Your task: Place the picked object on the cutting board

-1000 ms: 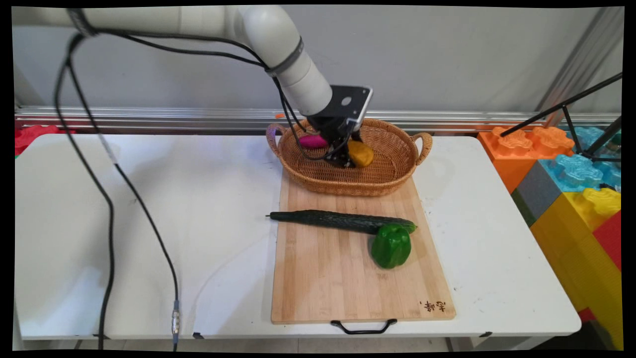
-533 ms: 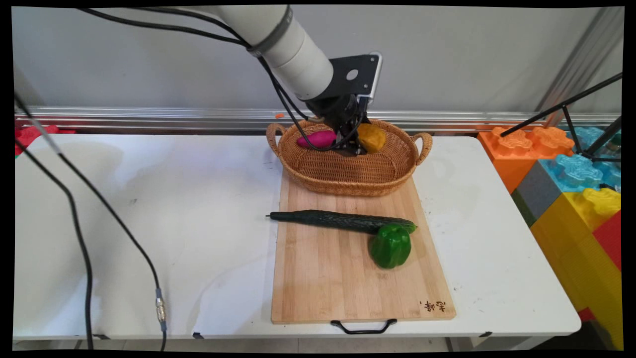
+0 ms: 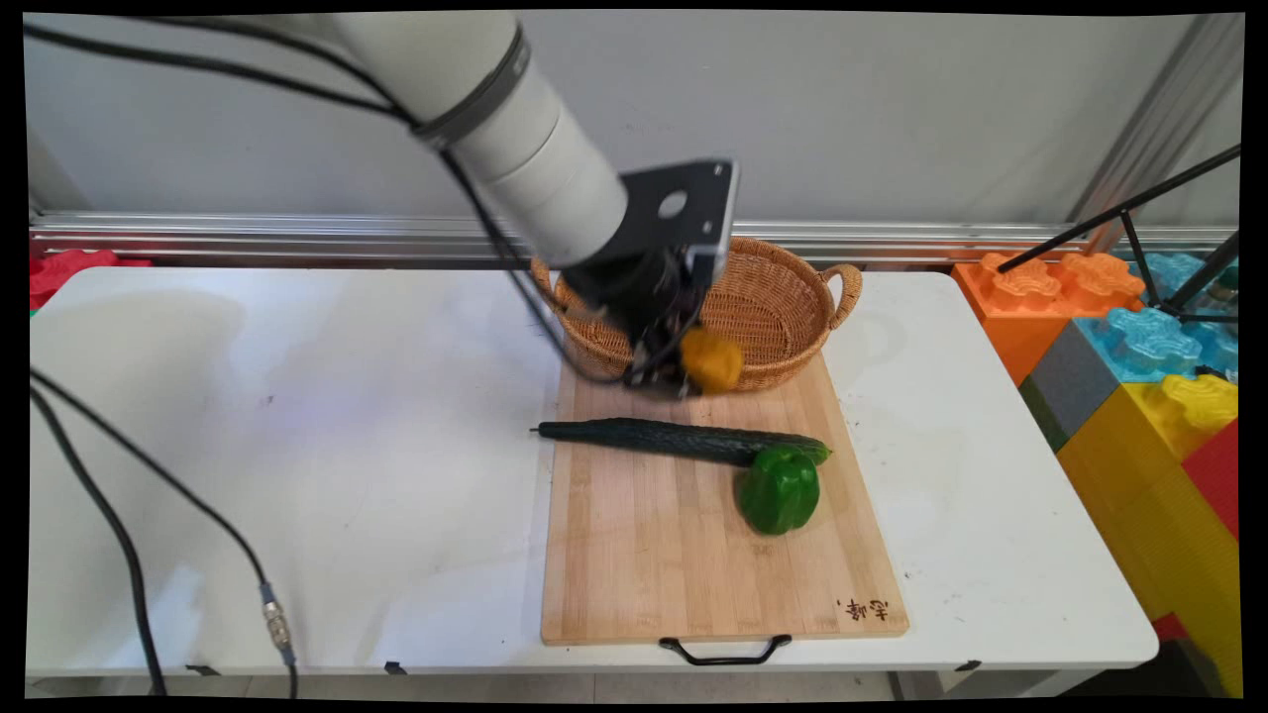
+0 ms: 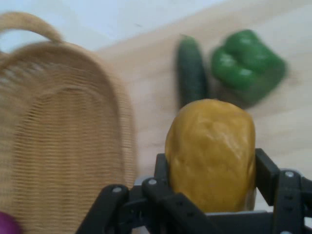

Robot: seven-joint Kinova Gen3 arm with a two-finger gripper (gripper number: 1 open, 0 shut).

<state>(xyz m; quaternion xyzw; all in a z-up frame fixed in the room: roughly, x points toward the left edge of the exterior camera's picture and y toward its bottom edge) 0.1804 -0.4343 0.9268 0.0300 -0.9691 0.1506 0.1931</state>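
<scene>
Holding a yellow-orange potato clamped in the gripper mid-frame, I've got it hanging over the basket's near rim, above the top of the cutting board. Below it lies the cucumber, with the green pepper lower right. I reckon I'm mid-carry; setting it down wants bare board, clear of both.

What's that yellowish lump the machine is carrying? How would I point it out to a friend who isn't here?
Find the long wooden cutting board in the middle of the white table, with a wicker basket at its far end. Just in front of the basket's near rim, the black end effector holds a rounded, mustard-yellow potato in the air. It is the only yellow item; the cucumber and pepper below are green.
</scene>
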